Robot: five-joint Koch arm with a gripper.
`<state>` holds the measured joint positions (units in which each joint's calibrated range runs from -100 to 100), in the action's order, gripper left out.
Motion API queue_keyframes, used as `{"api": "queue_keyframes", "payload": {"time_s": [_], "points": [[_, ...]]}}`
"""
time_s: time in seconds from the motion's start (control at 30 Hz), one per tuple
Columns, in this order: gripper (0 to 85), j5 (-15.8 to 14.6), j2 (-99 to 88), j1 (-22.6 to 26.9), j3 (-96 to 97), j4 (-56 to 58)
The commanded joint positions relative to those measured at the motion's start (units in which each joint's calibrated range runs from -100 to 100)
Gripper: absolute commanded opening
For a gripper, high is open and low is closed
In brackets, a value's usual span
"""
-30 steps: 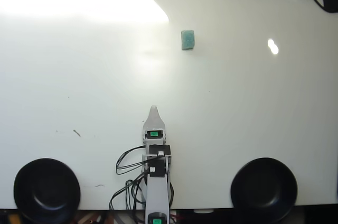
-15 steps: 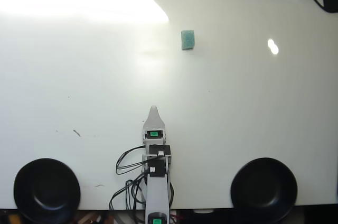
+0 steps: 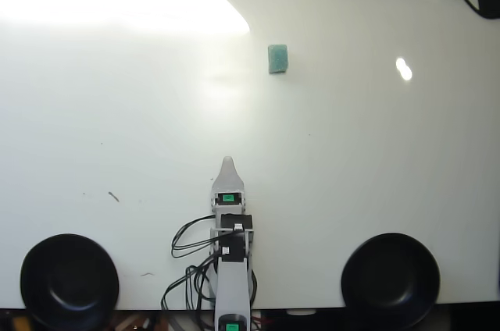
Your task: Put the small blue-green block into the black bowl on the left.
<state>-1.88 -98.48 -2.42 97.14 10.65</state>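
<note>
Here the small blue-green block (image 3: 277, 58) lies well apart from the black bowl (image 3: 69, 281).

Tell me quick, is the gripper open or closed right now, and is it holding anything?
Gripper: cannot be told; only one tip shows from overhead. It holds nothing; the block lies apart on the table.
</note>
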Motion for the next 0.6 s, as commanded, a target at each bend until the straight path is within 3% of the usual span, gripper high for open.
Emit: {"api": "queue_keyframes", "payload": {"time_s": [0.0,0.1,0.27,0.57], "points": [[48.0,0.0,-0.3,-0.2,2.2,0.7],[48.2,0.7,-0.9,-0.3,1.6,0.7],[47.9,11.0,-1.2,-0.6,-4.3,1.5],[47.0,21.0,2.0,1.1,-22.9,8.0]]}}
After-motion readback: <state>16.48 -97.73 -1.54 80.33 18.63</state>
